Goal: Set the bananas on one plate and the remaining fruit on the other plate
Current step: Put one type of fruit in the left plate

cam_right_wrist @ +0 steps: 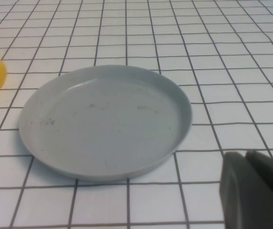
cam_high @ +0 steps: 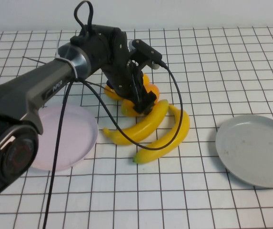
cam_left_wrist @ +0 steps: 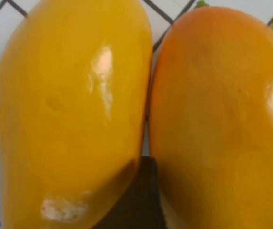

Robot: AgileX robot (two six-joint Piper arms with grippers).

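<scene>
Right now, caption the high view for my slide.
Left tool down over the mangoes; bananas between pink plate and grey plate; right tool unseen.

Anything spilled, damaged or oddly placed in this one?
Nothing stands out. Both bananas and mangoes lie intact mid-table, pink plate and grey plate hold nothing. Left claw is at the mangoes; right claw is beside the grey plate.

Raised camera looks down the bench (cam_high: 184, 200); left wrist camera sits close on mangoes (cam_left_wrist: 74, 119), right wrist faces the grey plate (cam_right_wrist: 103, 121), only the left wrist visible from above
</scene>
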